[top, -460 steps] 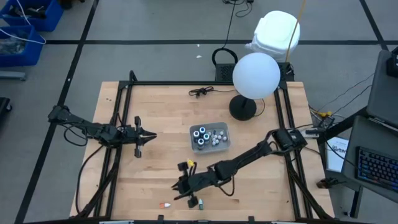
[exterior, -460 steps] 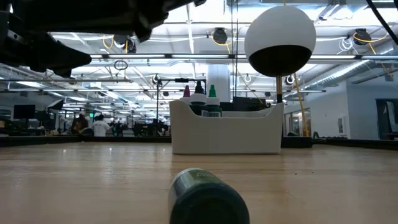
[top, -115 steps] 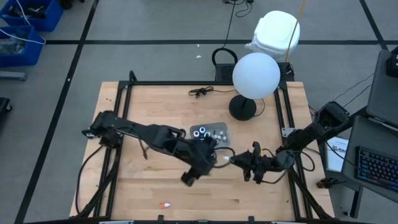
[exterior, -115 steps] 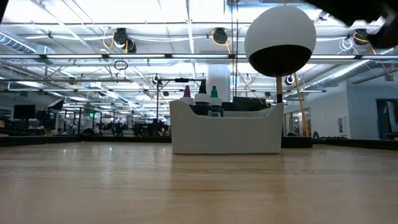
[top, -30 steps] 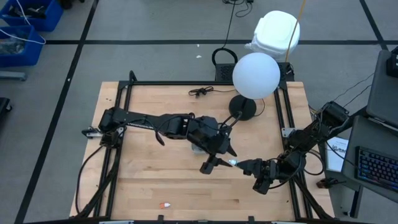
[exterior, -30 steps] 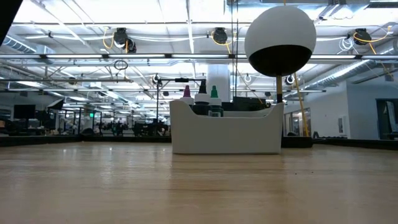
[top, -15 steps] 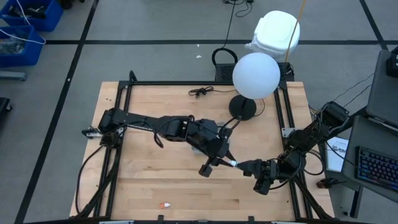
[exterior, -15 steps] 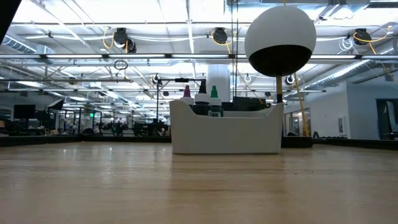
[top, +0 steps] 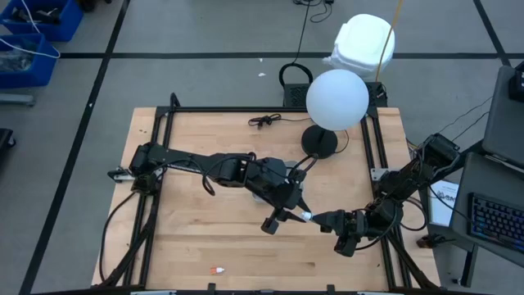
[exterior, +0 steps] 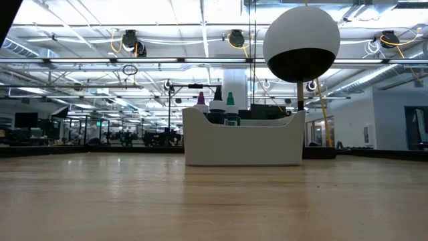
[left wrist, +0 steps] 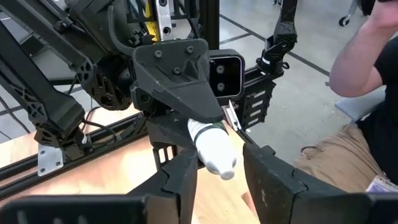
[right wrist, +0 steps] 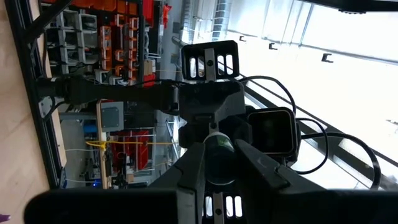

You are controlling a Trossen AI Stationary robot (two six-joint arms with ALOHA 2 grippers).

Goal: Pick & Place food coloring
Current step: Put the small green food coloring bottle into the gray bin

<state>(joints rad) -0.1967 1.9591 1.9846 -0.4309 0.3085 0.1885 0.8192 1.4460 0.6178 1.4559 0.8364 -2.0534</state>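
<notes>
Handover step, mid-air, over the near-right part of the desk [top: 196, 139].

- Right end effector [top: 319, 219] is pinching a small bottle [left wrist: 211, 144] by its base; the pale cap end is pointing out toward the other arm. In the right wrist view the bottle [right wrist: 217, 149] is sitting squarely between that arm's own fingers, dark bottom facing the camera.
- Left end effector [top: 282, 215] is meeting it nose to nose. Its two fingers [left wrist: 180, 180] are sitting either side of the capped end, spread, with a visible gap on each side; I judge it is not gripping yet.
- Bottle is well clear of the desk, near the tray [exterior: 242, 137] but not over it.
- Tray is mostly hidden under the left arm from above; the low view shows it standing mid-desk with several bottle tops [exterior: 230, 100] poking above its rim, so part of the set is already placed.
- One small stray piece [top: 217, 269] is lying near the front desk edge; too small to tell if it is a bottle.
- A person is sitting beyond the desk edge, hands away from the work.

Next move, as I judge it: left fingers are to close on the cap end first, right is to let go only after that, then left carries the bottle to the tray. Risk is a drop if the release comes early, as the cap is round and slick-looking.
</notes>
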